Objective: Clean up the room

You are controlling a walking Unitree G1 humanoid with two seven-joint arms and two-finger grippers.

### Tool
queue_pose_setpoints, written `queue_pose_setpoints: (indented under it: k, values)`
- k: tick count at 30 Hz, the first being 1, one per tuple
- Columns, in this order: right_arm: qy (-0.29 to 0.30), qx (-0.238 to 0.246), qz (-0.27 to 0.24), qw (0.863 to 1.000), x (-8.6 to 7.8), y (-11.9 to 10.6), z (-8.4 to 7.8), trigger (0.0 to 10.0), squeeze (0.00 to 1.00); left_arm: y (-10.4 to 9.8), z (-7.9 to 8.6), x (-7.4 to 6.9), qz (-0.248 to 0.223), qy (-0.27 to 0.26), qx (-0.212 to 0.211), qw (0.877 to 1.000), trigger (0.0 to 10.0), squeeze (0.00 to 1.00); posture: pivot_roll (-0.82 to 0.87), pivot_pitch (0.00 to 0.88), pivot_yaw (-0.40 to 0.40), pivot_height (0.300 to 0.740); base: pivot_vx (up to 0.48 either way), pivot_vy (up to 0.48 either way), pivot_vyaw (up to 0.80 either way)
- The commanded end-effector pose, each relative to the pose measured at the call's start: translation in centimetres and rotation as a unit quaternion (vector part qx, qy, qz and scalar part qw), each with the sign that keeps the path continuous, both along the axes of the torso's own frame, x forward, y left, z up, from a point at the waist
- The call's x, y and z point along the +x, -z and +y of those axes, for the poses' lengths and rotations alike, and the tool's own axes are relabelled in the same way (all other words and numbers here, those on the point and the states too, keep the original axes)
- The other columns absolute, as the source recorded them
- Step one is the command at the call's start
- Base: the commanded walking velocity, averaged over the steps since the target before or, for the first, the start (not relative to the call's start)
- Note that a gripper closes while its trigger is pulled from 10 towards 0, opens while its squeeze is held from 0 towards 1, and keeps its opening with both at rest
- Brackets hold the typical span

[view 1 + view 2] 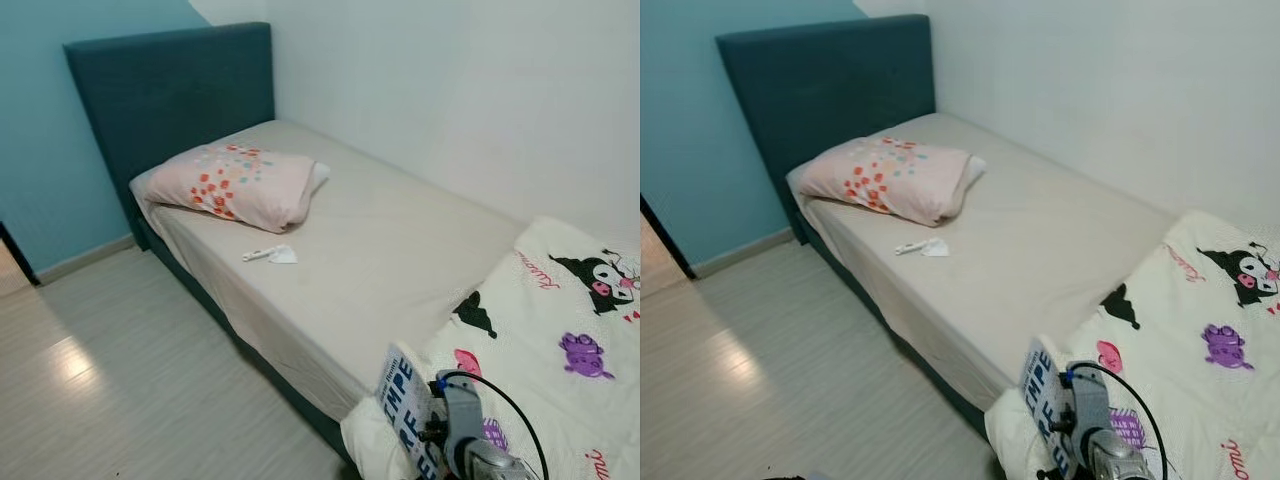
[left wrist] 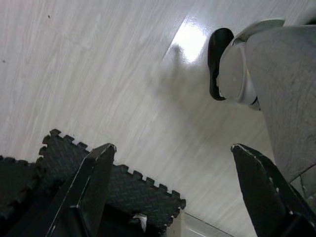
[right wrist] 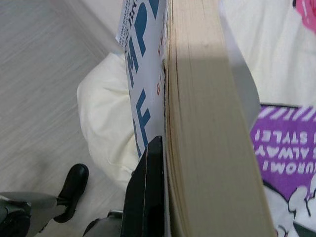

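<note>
A book [image 3: 197,123] is clamped in the right gripper [image 1: 425,440] above the quilt [image 1: 560,330] at the bed's [image 1: 400,240] foot — its cover is partly cut off. The left gripper [image 2: 173,192] is held wide open over floor [image 2: 98,74] and mat [image 2: 64,163], gripping nothing.

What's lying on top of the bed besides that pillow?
On the bed, beside the pillow, lie a small white tube-like item and a crumpled white scrap. A cartoon-print blanket covers the foot end, hiding whatever is beneath.
</note>
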State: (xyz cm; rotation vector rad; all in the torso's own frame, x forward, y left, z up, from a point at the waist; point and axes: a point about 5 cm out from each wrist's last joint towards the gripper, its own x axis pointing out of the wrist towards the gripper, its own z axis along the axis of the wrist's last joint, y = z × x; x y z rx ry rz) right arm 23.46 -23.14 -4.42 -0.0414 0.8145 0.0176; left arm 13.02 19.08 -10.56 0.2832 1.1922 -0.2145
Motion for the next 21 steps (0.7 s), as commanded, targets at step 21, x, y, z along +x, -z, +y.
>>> queue_pose_setpoints:
  k: [21]
  values:
    - [-0.172,-0.012,-0.004,0.985,0.0,0.4,3.9,10.0,0.00,0.1,-0.4,-0.2,-0.013,-0.032,-0.005,0.999,10.0,0.00,0.02,0.002,-0.069,0.740,0.000,0.000,0.69]
